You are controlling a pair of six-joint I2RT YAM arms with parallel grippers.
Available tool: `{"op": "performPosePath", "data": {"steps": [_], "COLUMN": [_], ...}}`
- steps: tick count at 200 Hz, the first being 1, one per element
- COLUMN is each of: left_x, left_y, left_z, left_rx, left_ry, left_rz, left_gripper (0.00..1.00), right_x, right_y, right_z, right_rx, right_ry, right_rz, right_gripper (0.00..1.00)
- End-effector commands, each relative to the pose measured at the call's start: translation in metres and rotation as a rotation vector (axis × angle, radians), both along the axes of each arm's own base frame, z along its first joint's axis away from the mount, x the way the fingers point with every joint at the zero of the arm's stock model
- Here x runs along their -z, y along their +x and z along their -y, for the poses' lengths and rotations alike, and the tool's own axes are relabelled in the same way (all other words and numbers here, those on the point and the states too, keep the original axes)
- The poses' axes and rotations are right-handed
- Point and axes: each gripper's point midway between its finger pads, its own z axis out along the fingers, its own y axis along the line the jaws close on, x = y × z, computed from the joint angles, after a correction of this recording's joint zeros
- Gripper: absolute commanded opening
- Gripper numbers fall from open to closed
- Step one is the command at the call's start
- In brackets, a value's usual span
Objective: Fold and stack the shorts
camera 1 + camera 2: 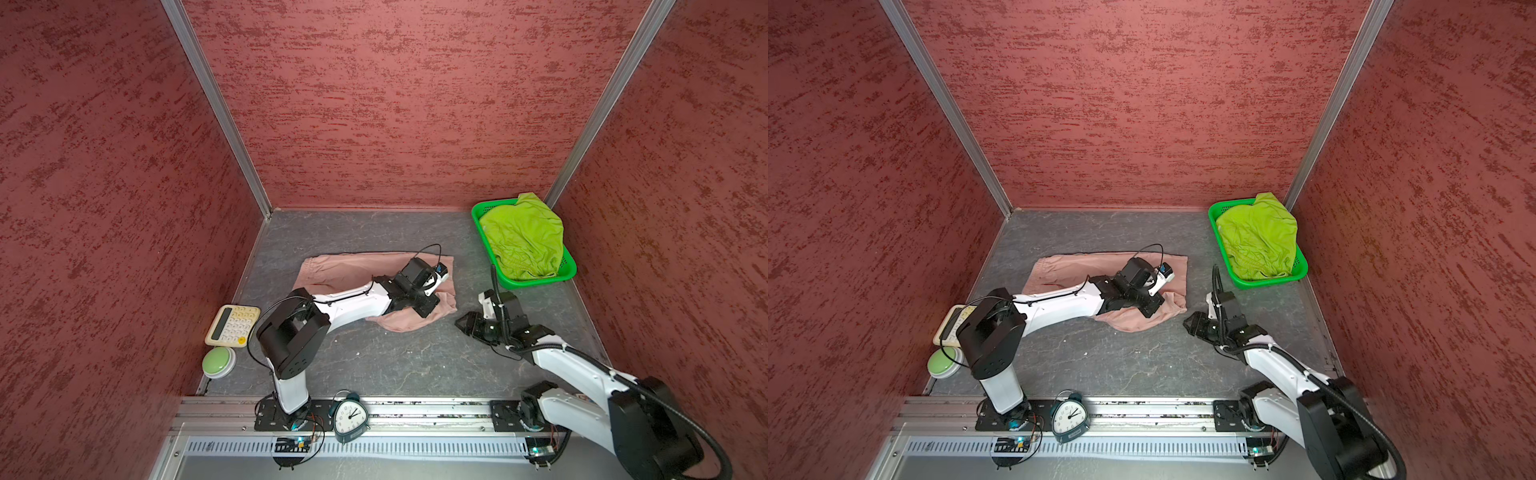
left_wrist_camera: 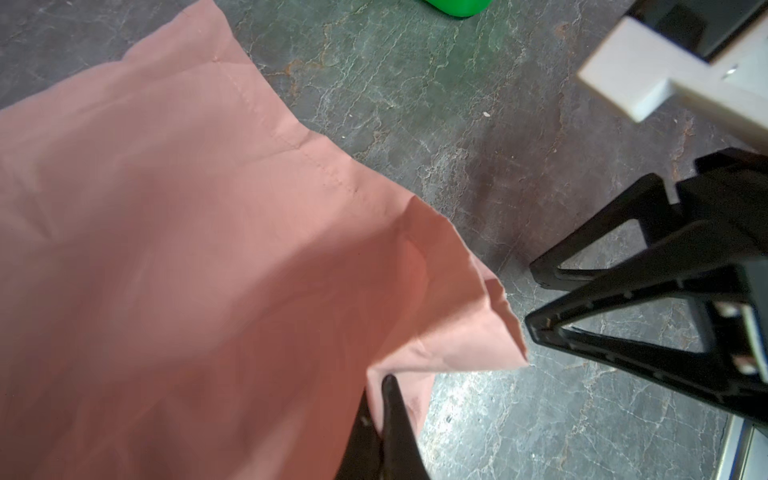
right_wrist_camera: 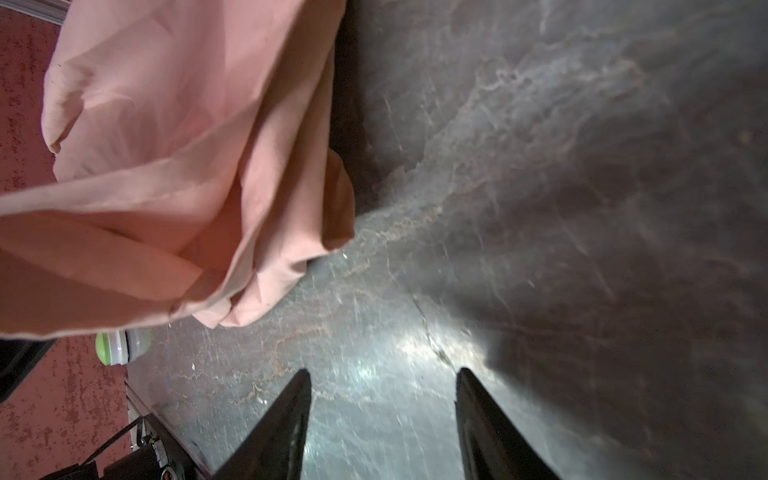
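The dusty pink shorts (image 1: 332, 270) (image 1: 1067, 270) lie spread in the middle of the grey table, with their right end bunched up. My left gripper (image 1: 430, 309) (image 1: 1148, 311) (image 2: 380, 399) reaches across them and is shut on a fold of pink cloth (image 2: 166, 208) at the near right corner. To the right of that corner my right gripper (image 1: 461, 324) (image 1: 1188, 326) (image 3: 382, 374) stands open over bare table, holding nothing and apart from the pink cloth (image 3: 166, 166). The lime green shorts (image 1: 519, 241) (image 1: 1258, 241) lie crumpled in the basket.
A bright green plastic basket (image 1: 523, 284) (image 1: 1258, 284) sits at the back right against the wall. A calculator (image 1: 232, 324) and a green push button (image 1: 219, 362) lie at the left edge. An alarm clock (image 1: 351, 417) stands on the front rail. Red walls enclose three sides.
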Motion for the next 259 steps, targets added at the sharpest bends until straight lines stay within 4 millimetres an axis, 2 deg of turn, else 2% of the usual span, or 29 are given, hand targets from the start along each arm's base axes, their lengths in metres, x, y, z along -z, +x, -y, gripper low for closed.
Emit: {"op": "performPosePath", "data": {"steps": [1,45,66,90,121,131,160,176,205,208,217,231,241,259], "left_x": [-0.034,-0.049,-0.049,-0.050,-0.052,-0.052,-0.051,-0.049,-0.048,-0.049,-0.049,-0.049,-0.049,-0.050], "left_y": [0.012,0.023,0.027,0.032,0.035,0.035,0.036,0.037,0.037,0.037,0.036,0.035,0.033,0.033], "left_z": [-0.004,-0.017,-0.022,-0.027,-0.030,-0.030,-0.032,-0.036,-0.041,-0.041,-0.041,-0.039,-0.036,-0.032], "left_rx": [-0.042,-0.091,-0.107,-0.129,-0.151,-0.153,-0.162,-0.173,-0.188,-0.187,-0.184,-0.181,-0.172,-0.165], "left_ry": [-0.037,-0.044,-0.035,-0.029,-0.033,-0.033,-0.024,-0.009,0.007,0.006,0.003,-0.005,-0.012,-0.016], "left_rz": [0.061,0.086,0.091,0.095,0.099,0.098,0.098,0.102,0.106,0.107,0.106,0.103,0.102,0.105], "left_gripper": [0.00,0.00,0.00,0.00,0.00,0.00,0.00,0.00,0.00,0.00,0.00,0.00,0.00,0.00], "right_x": [-0.034,-0.042,-0.035,-0.028,-0.029,-0.029,-0.026,-0.015,0.007,0.009,0.011,0.004,-0.006,-0.022], "right_y": [0.040,0.059,0.064,0.068,0.067,0.064,0.045,0.021,-0.017,-0.020,-0.025,-0.024,-0.016,0.002], "right_z": [-0.017,-0.026,-0.023,-0.025,-0.031,-0.029,-0.009,0.007,0.014,0.015,0.018,0.023,0.026,0.017], "right_rx": [-0.018,-0.047,-0.044,-0.063,-0.081,-0.077,-0.025,0.038,0.060,0.060,0.061,0.057,0.058,0.029], "right_ry": [0.059,0.057,0.016,0.000,0.033,0.029,-0.045,-0.074,-0.050,-0.054,-0.072,-0.111,-0.132,-0.111], "right_rz": [0.165,0.205,0.193,0.180,0.177,0.171,0.110,0.037,-0.108,-0.118,-0.139,-0.117,-0.079,0.002], "right_gripper": [0.58,0.59,0.57,0.41,0.11,0.00,0.00,0.00,0.00,0.06,0.34,0.53,0.62,0.66]}}
